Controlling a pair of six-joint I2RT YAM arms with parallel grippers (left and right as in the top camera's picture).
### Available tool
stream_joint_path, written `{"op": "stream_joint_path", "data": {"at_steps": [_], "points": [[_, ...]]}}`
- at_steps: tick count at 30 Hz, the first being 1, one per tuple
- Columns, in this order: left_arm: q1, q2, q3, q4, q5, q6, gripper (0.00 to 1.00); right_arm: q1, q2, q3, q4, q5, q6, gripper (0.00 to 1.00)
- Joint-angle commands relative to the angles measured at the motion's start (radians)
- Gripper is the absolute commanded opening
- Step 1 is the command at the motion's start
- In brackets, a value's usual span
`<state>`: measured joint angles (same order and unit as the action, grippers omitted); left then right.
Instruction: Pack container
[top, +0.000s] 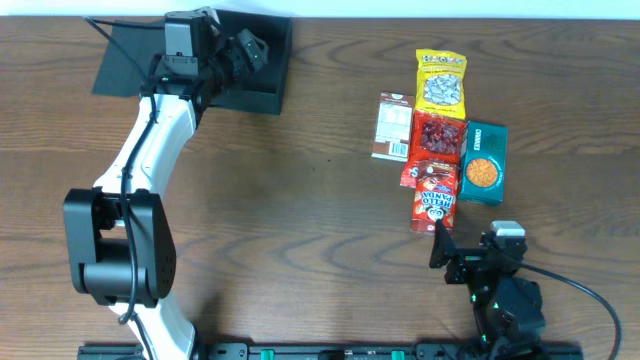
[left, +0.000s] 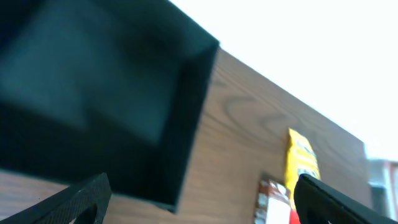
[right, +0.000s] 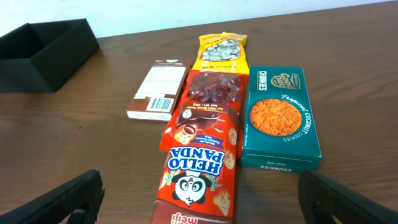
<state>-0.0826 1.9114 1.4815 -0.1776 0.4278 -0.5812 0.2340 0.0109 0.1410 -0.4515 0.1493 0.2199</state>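
Note:
The container (top: 262, 88) is a dark teal-black box, open, at the table's back left, with its flap lid (top: 125, 60) laid out to the left. It also shows in the left wrist view (left: 93, 81) and the right wrist view (right: 43, 53). My left gripper (top: 240, 50) is open and empty, just above the box's open inside (left: 205, 211). My right gripper (top: 445, 245) is open and empty near the front edge, its fingers well above the table, by the near end of a red Hello Panda packet (right: 202, 168).
Snacks lie in a cluster at the right: a yellow packet (top: 441, 82), a brown box (top: 392, 127), a red packet (top: 438, 137), a teal cookie box (top: 484, 163) and the Hello Panda packet (top: 434, 197). The wooden table (top: 300, 200) lies between container and snacks.

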Motion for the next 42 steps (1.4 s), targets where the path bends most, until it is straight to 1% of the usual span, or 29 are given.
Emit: {"op": "stream_joint_path", "data": {"at_steps": [1, 5, 7, 9, 11, 12, 16, 18, 23, 25, 31, 36, 42], "points": [[-0.006, 0.003, 0.025, -0.006, 0.083, -0.036, 0.95, -0.001, -0.006, -0.011, -0.005, 0.000, 0.011, 0.99], [-0.018, 0.004, 0.025, -0.011, 0.093, -0.036, 0.95, -0.001, -0.006, -0.011, -0.005, 0.000, 0.011, 0.99], [-0.026, 0.005, 0.025, -0.028, 0.074, -0.052, 0.95, -0.001, -0.006, -0.011, -0.005, 0.000, 0.011, 0.99], [-0.034, 0.005, 0.025, -0.075, -0.010, -0.131, 0.95, -0.001, -0.006, -0.011, -0.005, 0.000, 0.011, 0.99], [-0.042, 0.005, 0.025, -0.151, -0.133, -0.248, 0.95, -0.001, -0.006, -0.011, -0.004, 0.000, 0.011, 0.99], [-0.043, 0.005, 0.025, -0.185, -0.180, -0.285, 0.95, -0.001, -0.006, -0.011, -0.005, 0.000, 0.011, 0.99], [-0.042, 0.006, 0.025, -0.273, -0.292, -0.409, 0.95, -0.001, -0.006, -0.011, -0.005, 0.000, 0.011, 0.99], [-0.041, 0.008, 0.025, -0.288, -0.316, -0.443, 0.95, -0.001, -0.006, -0.011, -0.004, 0.000, 0.011, 0.99], [-0.040, 0.039, 0.025, -0.297, -0.326, -0.561, 0.96, -0.001, -0.006, -0.011, -0.005, 0.000, 0.011, 0.99], [-0.039, 0.062, 0.025, -0.296, -0.309, -0.591, 0.96, -0.001, -0.006, -0.011, -0.005, 0.000, 0.011, 0.99], [-0.028, 0.103, 0.025, -0.290, -0.290, -0.620, 0.96, -0.001, -0.006, -0.011, -0.005, 0.000, 0.011, 0.99], [0.012, 0.136, 0.025, -0.282, -0.278, -0.624, 0.96, -0.001, -0.006, -0.011, -0.005, 0.000, 0.011, 0.99], [0.032, 0.167, 0.026, -0.225, -0.252, -0.624, 0.96, -0.001, -0.006, -0.011, -0.005, 0.000, 0.011, 0.99]]}}
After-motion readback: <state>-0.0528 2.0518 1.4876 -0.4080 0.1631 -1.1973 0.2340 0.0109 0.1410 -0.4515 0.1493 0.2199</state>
